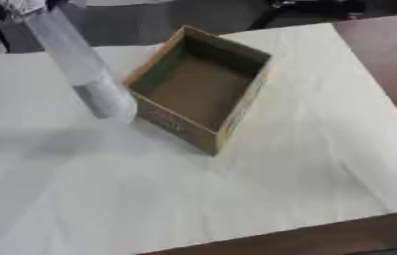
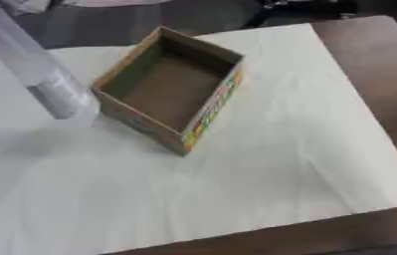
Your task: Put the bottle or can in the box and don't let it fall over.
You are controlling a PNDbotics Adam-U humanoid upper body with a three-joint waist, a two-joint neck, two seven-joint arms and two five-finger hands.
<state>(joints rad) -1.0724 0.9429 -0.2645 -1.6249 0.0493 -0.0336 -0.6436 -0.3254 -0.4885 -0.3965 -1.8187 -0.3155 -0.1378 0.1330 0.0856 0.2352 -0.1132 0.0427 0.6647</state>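
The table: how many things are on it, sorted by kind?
Bottles: 0, the clear bottle is held in the air, tilted, beside the box
Boxes: 1, an open cardboard box with nothing in it
Cloths: 1, a white cloth over the brown table
Total: 2

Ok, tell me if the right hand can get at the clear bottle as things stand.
Probably not easily. The right hand shows in neither view, and the clear bottle is held in the air just off the left side of the open cardboard box, so the box lies across an approach from the right.
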